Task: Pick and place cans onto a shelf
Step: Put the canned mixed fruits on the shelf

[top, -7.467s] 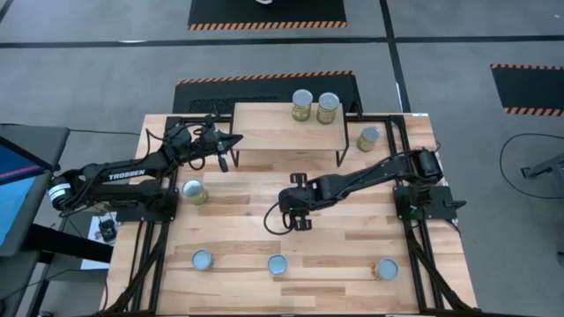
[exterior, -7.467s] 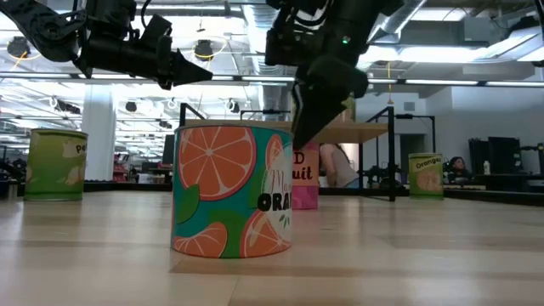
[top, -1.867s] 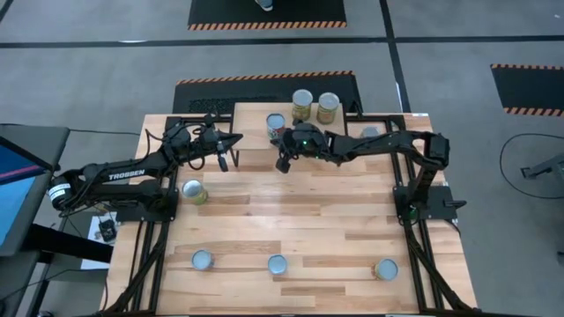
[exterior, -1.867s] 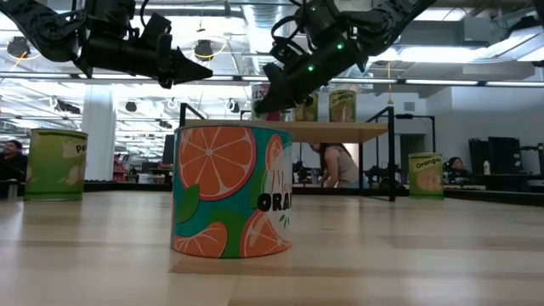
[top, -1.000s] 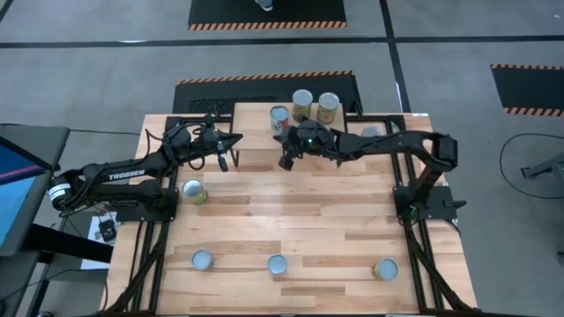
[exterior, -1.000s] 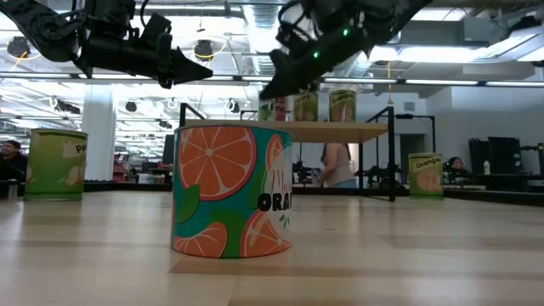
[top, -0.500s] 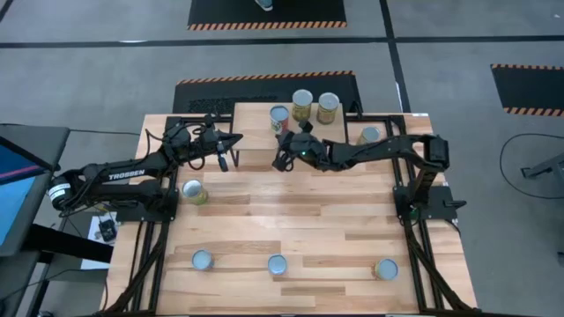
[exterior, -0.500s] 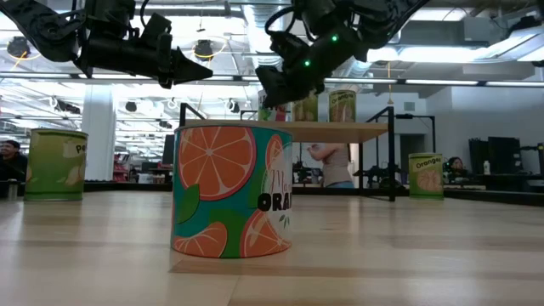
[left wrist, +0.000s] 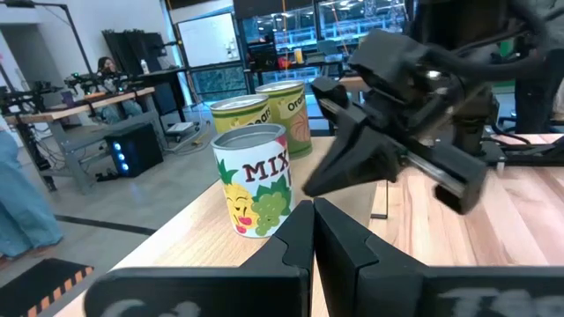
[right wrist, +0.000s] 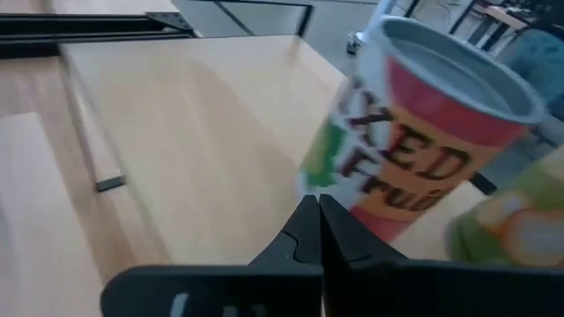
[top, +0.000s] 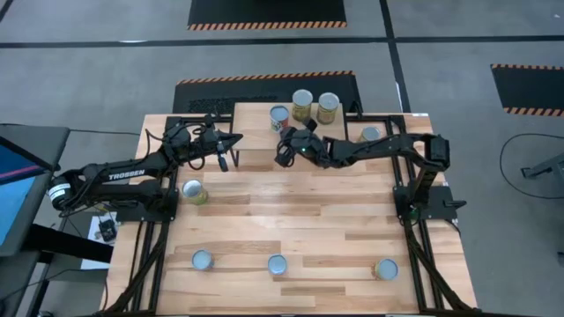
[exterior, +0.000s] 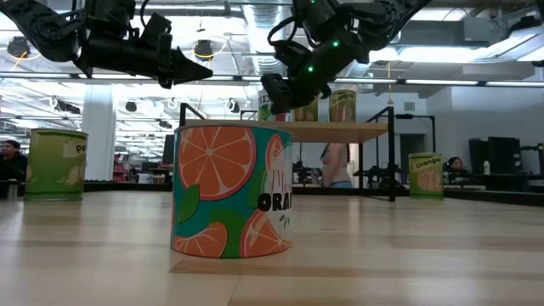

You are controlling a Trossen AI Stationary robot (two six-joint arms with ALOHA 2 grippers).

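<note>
The table (top: 300, 220) carries the shelf (top: 256, 132) at its far edge. Three cans stand upright on the shelf: a mixed-fruit can (top: 278, 117) near the middle of the top, with two more cans (top: 302, 104) just beside it toward the far right corner. Further cans rest on the table: one (top: 194, 191) near the left arm, one (top: 369, 136) beside the shelf's right end, and three (top: 277, 265) along the near edge.

The right tool (top: 283, 153) is over the shelf's front edge, just in front of the mixed-fruit can, clenched and holding nothing. The left tool (top: 231, 141) hovers at the shelf's left end, fingers together, holding nothing.
</note>
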